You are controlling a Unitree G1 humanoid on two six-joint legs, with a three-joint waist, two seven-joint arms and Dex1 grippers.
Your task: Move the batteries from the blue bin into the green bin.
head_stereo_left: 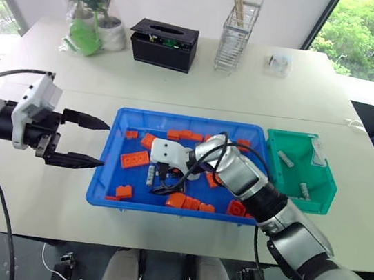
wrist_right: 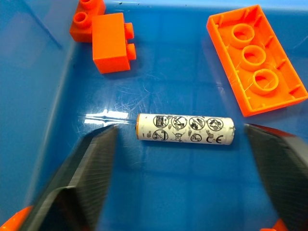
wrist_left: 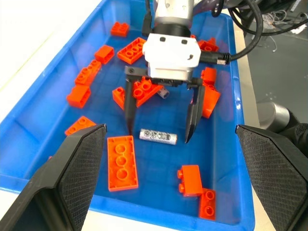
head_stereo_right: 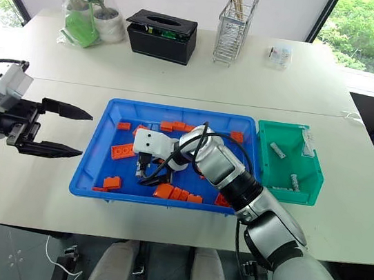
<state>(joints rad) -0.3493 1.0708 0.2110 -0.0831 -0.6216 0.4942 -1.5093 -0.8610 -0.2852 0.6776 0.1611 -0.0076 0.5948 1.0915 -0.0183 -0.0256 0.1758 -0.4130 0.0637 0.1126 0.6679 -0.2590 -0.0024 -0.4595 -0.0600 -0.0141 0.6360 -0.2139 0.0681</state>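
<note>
Right gripper poised over a battery in the blue bin, left gripper waiting off to the side.

Over the table [head_stereo_left: 180, 87], just off the left rim of the blue bin [head_stereo_left: 114, 137], the left gripper [head_stereo_left: 99, 144] hangs with its two black fingers spread wide and nothing between them. Inside the bin, among scattered orange bricks [head_stereo_left: 134, 160], the right gripper [wrist_left: 159, 118] reaches down near the floor, its fingers apart on either side of a battery [wrist_right: 185, 129] that lies flat on the blue floor, touching neither finger. A large orange brick [wrist_right: 256, 57] lies upside down close by it. Against the blue bin's right rim stands the green bin [head_stereo_left: 322, 194], with a few batteries [head_stereo_left: 285, 158] already lying inside it.
</note>
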